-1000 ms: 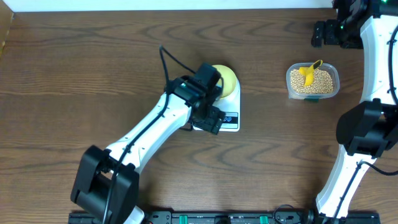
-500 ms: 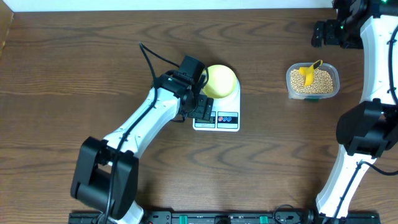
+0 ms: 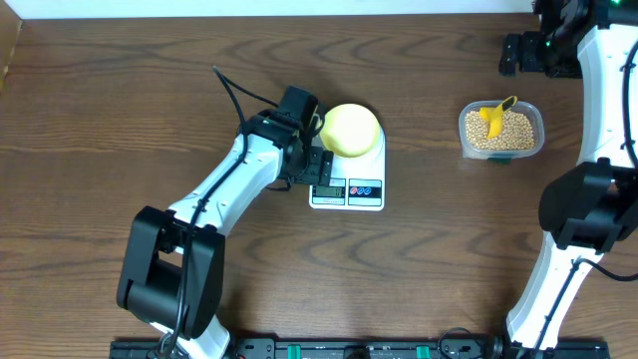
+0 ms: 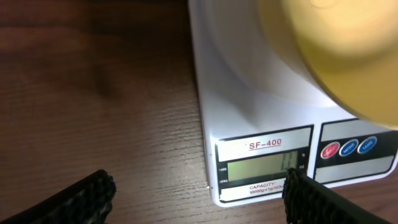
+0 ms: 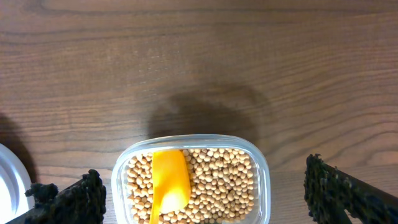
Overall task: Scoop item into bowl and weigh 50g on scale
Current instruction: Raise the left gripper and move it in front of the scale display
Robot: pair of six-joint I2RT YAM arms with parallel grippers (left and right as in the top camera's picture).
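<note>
The bowl (image 3: pixel 350 130) sits on the scale (image 3: pixel 371 195), on the half away from the display. That placement leaves the readout uncovered, so the weight can be read as beans go in. No beans show in the bowl from overhead, though its pale inside is too washed out to be sure.

The left gripper (image 3: pixel 317 166) is low at the scale's display corner, on the left arm's side. Its jaws are released and grasp nothing, which suggests it has finished with the bowl.

Well apart from the scale, on the right arm's side, the clear tub (image 3: pixel 465 131) holds the beans (image 3: pixel 515 131). The yellow scoop (image 3: pixel 492 119) lies in them with its handle resting up over the rim, within reach of a grasp.

The right gripper (image 5: pixel 205 196) hangs above the tub, on the side toward the table's far edge, jaws spread wide and empty.

The overhead view alone gives the whole layout on the surface (image 3: pixel 150 100), showing bowl, scale and tub together. The left wrist view shows what overhead cannot: the lit display close up, its figure partly behind a finger and unreadable. The right wrist view shows single beans and the scoop's blade lying on top of them.
</note>
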